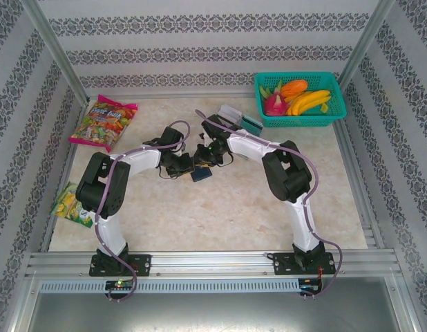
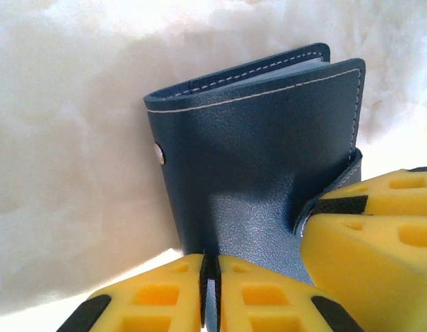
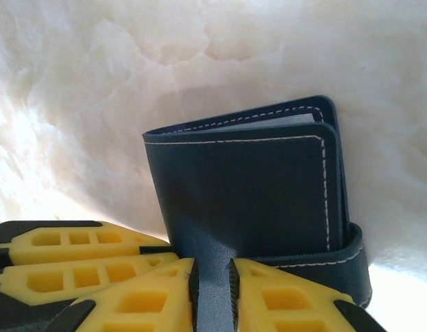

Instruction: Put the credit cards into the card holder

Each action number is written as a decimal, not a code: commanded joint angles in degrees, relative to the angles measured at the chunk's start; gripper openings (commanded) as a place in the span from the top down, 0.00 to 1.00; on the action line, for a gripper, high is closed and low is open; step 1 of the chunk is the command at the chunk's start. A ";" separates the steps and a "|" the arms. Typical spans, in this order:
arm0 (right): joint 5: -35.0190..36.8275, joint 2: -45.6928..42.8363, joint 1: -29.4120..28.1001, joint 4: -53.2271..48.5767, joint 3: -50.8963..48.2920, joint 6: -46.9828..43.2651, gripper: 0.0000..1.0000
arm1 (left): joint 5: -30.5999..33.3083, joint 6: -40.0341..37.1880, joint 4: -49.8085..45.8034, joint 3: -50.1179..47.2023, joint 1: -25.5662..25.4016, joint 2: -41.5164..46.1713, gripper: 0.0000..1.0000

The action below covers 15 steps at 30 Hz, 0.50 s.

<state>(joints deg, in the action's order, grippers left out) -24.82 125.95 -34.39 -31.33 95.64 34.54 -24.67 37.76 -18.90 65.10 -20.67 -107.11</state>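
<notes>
A cream marbled table [image 1: 220,214] is enclosed by patterned walls. At its middle, the folded, white-stitched navy leather card holder [image 1: 201,174] is pinched by the left gripper [image 2: 210,277] and by the right gripper [image 3: 212,277], both narrowed onto it. Behind and right of the holder, the thin credit cards [image 1: 238,119] are spread out beside a teal mesh basket [image 1: 303,122] filled with fruit [image 1: 307,102].

Looks like a robot lab test cell to me, not anybody's home. The table [image 1: 220,214] has a marble-look top, boxed in by bare aluminium posts [image 1: 54,48] and patterned wall panels [image 1: 200,41] like a little stage set. The left arm [image 1: 106,187] and right arm [image 1: 289,173] are bolted to a metal rail [image 1: 213,261]. The props are a teal basket [image 1: 302,122] of fruit [image 1: 307,102], a candy bag [image 1: 103,123] and a snack packet [image 1: 70,205].
</notes>
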 commanded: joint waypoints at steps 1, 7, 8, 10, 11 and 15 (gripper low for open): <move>3.62 0.22 -0.63 -3.86 0.44 -2.74 0.78 | 0.01 -0.01 -0.84 0.06 -0.79 -0.22 0.84; 3.93 1.19 -1.24 1.65 -1.81 -2.24 0.78 | -0.36 0.29 -0.44 0.36 -0.82 -0.38 0.84; 3.94 1.38 -1.34 3.26 -2.29 -1.98 0.78 | -0.39 0.18 -0.52 0.46 -0.84 -0.34 0.84; 3.86 1.58 -1.47 6.20 -3.39 -1.46 0.78 | -0.31 0.12 -0.70 0.38 -0.82 -0.17 0.84; 3.90 1.64 -1.37 7.56 -4.37 -1.19 0.78 | -0.29 0.04 -0.79 0.31 -0.78 -0.07 0.84; 3.84 0.27 -0.63 12.28 -10.25 0.00 0.78 | -0.08 -0.14 -1.06 -0.17 -0.82 0.39 0.85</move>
<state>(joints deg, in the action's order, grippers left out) -23.62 124.44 -35.09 -22.59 90.30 33.34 -24.40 37.76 -18.90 65.10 -20.64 -107.11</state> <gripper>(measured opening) 0.220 0.154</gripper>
